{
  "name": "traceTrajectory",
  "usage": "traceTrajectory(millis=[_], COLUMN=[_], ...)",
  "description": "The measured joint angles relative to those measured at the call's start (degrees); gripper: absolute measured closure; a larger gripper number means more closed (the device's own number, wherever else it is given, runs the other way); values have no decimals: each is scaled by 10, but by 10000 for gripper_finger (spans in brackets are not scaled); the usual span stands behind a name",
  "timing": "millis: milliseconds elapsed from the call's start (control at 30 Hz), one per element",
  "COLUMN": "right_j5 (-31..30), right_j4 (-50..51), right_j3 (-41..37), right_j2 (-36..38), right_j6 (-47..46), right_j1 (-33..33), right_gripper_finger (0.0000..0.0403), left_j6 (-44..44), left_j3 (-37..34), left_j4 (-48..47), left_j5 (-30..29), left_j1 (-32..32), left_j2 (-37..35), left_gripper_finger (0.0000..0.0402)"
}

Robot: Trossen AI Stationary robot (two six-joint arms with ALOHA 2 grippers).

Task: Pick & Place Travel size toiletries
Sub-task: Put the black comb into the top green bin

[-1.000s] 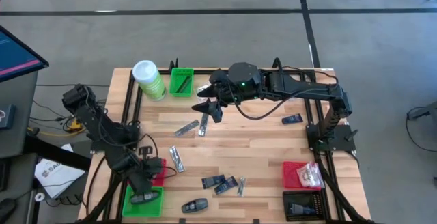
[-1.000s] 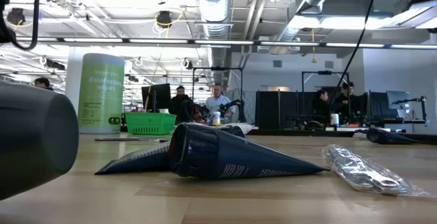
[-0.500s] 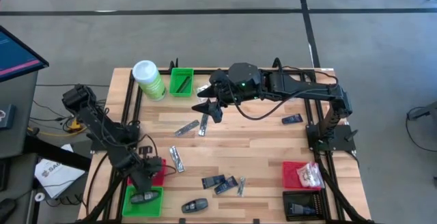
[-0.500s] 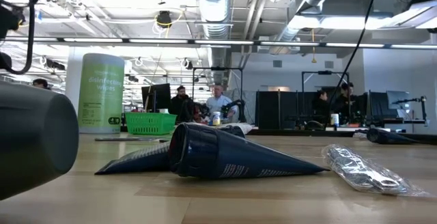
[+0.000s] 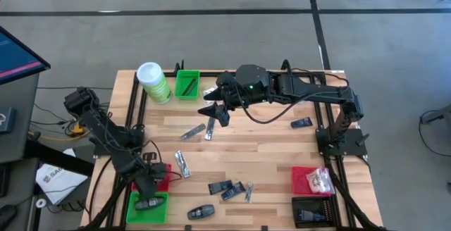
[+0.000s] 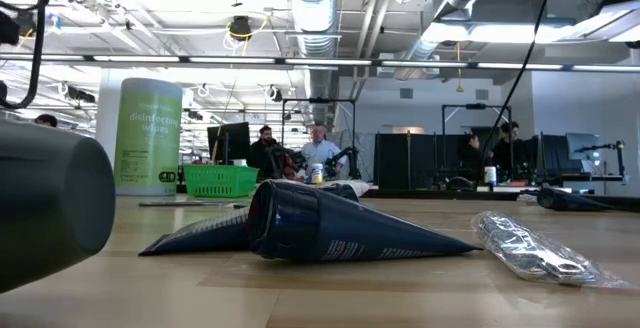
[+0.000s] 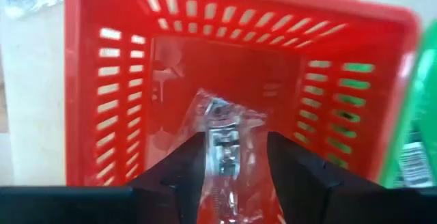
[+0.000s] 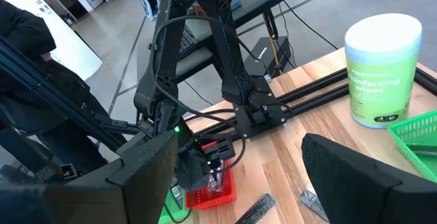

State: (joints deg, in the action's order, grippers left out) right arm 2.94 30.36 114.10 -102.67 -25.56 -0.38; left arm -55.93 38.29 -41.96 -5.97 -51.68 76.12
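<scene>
- The left claw (image 7: 229, 173) hung over the red bin (image 7: 109, 115) at the table's (image 5: 268, 157) front left corner, its fingers (image 7: 174, 176) parted a little around a clear silvery packet (image 7: 222, 138) that stood between them and pointed down into the bin; whether they pinched it, I could not tell.
- Just in front of that red bin sat a green bin (image 5: 148, 207) holding a black oval piece (image 5: 146, 204).
- Right of the red bin, loose toiletries (image 5: 227, 188) lay scattered across the table.
- Far right of the red bin and toward the back, the right claw (image 5: 217, 111) hovered spread wide and empty above the table, near a green canister (image 5: 153, 82).
</scene>
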Motion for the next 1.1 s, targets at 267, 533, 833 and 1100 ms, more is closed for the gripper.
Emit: traceTrajectory(millis=[267,533,833,1100], right_j5=[0,0,0,0], right_j4=[0,10,42,89], right_j3=[0,0,0,0], right_j2=[0,0,0,0], right_j6=[0,1,1,-8], right_j1=[-1,-6,-14,-17], right_gripper_finger=[100,100,100,100], left_j6=[-46,-128,-145,-69], left_j3=[18,19,19,19], left_j4=[-25,-68,-53,58], left_j5=[4,-40,-137,-227], left_j1=[0,0,48,121], left_j2=[-49,-177,-247,-247], left_gripper_finger=[250,272,295,312])
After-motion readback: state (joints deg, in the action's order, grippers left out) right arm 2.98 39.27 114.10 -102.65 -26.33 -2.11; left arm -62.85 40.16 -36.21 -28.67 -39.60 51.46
